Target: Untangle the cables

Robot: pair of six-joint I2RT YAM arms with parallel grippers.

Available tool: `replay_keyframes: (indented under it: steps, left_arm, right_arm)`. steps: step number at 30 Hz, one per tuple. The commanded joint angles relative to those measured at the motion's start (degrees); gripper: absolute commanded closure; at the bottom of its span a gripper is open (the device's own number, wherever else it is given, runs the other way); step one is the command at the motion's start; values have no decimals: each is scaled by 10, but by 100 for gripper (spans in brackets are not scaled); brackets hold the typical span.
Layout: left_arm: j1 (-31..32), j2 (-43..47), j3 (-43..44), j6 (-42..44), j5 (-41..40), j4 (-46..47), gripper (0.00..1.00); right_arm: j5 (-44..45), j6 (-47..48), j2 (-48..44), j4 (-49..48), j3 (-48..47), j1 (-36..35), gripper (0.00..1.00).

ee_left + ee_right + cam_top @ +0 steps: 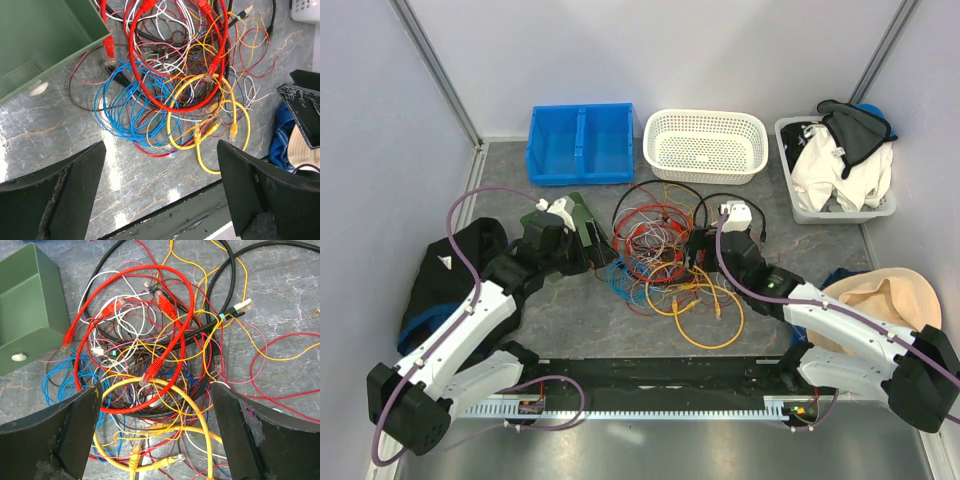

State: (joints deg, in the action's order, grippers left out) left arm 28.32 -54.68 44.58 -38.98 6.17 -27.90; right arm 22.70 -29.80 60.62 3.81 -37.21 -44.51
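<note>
Cables (665, 262) heaped in one knot at mid-table, between the two grippers. Red loop (145, 268) uppermost. Blue coils (115, 107) at the knot's 8 o'clock. Thick yellow rings (169, 120) spilling out toward 5 o'clock. Black lead (231, 255) arcing off toward 1 o'clock. Thin white, orange and purple strands threaded through the lot, several ending in small plugs.

Left gripper (160, 150) at the knot's 9 o'clock, fingers spread wide, nothing between them, hanging just left of the blue coils. Right gripper (155, 390) at the knot's 3 o'clock, likewise wide apart and gripping nothing, poised over the red loop.

Containers along the far edge:
- Blue bin (580, 173) at 11 o'clock, split into two compartments side by side, only bare blue floors on show.
- White basket (705, 170) at 12 o'clock, perforated walls, just beyond the cables.
- Grey tub (840, 213) at 2 o'clock, stuffed with white cloth (825, 170) and black cloth (855, 135) piled above its rim.

Green bin (45, 40) closer in, just beside the knot at 10 o'clock and next to the left gripper, with a small white round piece (37, 89) on its outer side.

Off to the sides, out of any container: black garment (455, 265) at 9 o'clock, tan hat (885, 295) at 4 o'clock.
</note>
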Motion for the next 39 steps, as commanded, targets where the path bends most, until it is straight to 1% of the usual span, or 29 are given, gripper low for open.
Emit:
replay_keyframes:
  steps: [1,3,4,5,7,8,9,10,12,13,15,16,17,18,19,22,23,24,26,28,30,31,34,39]
  left_arm:
    - [-2,5,4,17,13,25,0]
    - [0,21,1,15,19,35,0]
    - [6,26,-2,15,20,50,0]
    - [12,30,-1,15,18,64,0]
    - [39,22,17,18,-12,65,0]
    - [50,11,28,25,-24,58,0]
    - [60,-2,51,28,-48,52,0]
    - [85,-33,63,29,-59,45,0]
    - [111,-64,98,29,-115,24,0]
    - [130,-82,108,29,-126,21,0]
    - [136,-132,133,21,-143,15,0]
    - [136,-146,140,16,-152,16,0]
    - [136,-174,144,13,-158,19,0]
    - [136,-183,145,14,-158,28,0]
    - [135,-190,141,20,-155,61,0]
    - [135,-216,126,19,-163,111,2]
    - [135,-224,130,22,-162,115,2]
    - [135,-245,133,26,-150,119,5]
    - [135,-267,145,33,-141,128,8]
    - [136,-302,152,40,-137,133,16]
    - [136,-327,162,41,-142,137,21]
    - [136,-346,163,39,-143,137,21]
    - [136,-361,159,22,-144,137,22]
    - [156,-352,134,9,-153,151,23]
  right_arm:
    - [-10,5,-14,-67,22,-1,2]
    - [-29,39,-37,-118,50,-1,2]
    - [-58,48,-61,-177,87,-1,2]
    - [-65,53,-75,-207,107,-1,2]
    - [-65,35,-119,-273,157,-1,2]
    - [-70,20,-132,-281,165,0,2]
    - [-75,22,-142,-277,166,0,2]
    - [-81,23,-147,-247,153,-1,2]
    - [-69,19,-136,-190,119,-1,2]
    - [-54,16,-112,-128,82,0,2]
    - [-18,12,-82,-64,39,-1,2]
    - [-7,10,-55,-10,5,-1,2]
    - [-1,7,-45,10,-7,-1,2]
    - [2,7,-38,22,-15,-1,2]
    - [2,8,-34,34,-22,-1,2]
    - [4,10,-54,31,-11,-1,2]
    - [4,11,-62,29,-7,-1,2]
    - [5,11,-69,27,0,-1,2]
    - [10,15,-91,23,7,-1,2]
    - [16,16,-110,21,17,-1,2]
    - [16,17,-118,22,23,-1,2]
    - [16,17,-125,23,25,0,2]
    - [15,15,-137,33,30,-1,2]
    - [9,11,-148,31,46,-1,2]
